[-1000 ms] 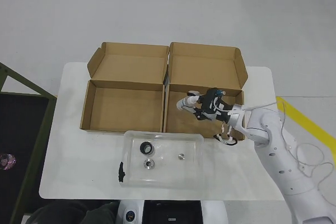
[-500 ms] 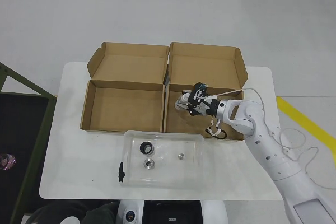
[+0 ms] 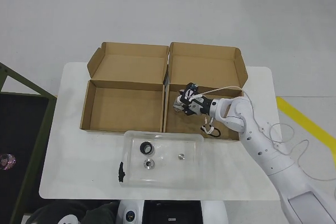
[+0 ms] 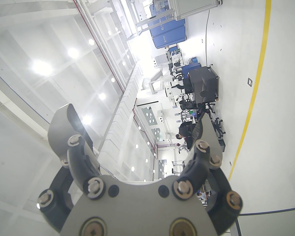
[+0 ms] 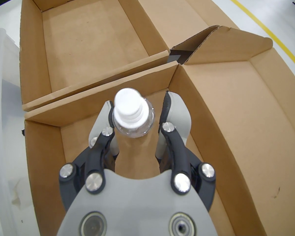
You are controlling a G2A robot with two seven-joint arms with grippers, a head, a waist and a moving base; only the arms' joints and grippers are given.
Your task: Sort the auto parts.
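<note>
My right gripper (image 3: 183,105) (image 5: 138,103) hangs inside the right cardboard box (image 3: 221,120) (image 5: 236,114), close to its left wall. It is opening around a white ribbed part with a clear base (image 3: 177,103) (image 5: 131,116). A clear plastic tray (image 3: 193,168) in front of the boxes holds a black ring part (image 3: 147,148), a round metal part (image 3: 149,164) and a small metal part (image 3: 181,156). My left gripper (image 4: 135,114) is open with nothing between its fingers and points out across the hall.
The left cardboard box (image 3: 123,109) (image 5: 88,40) stands with its lid flap folded back, next to the right one. A small black object (image 3: 121,171) lies at the tray's left edge. A dark green frame (image 3: 11,129) stands left of the white table (image 3: 67,145).
My right gripper has carried the white part leftward across the right box, from near its middle to its left wall. The parts in the tray have not moved.
</note>
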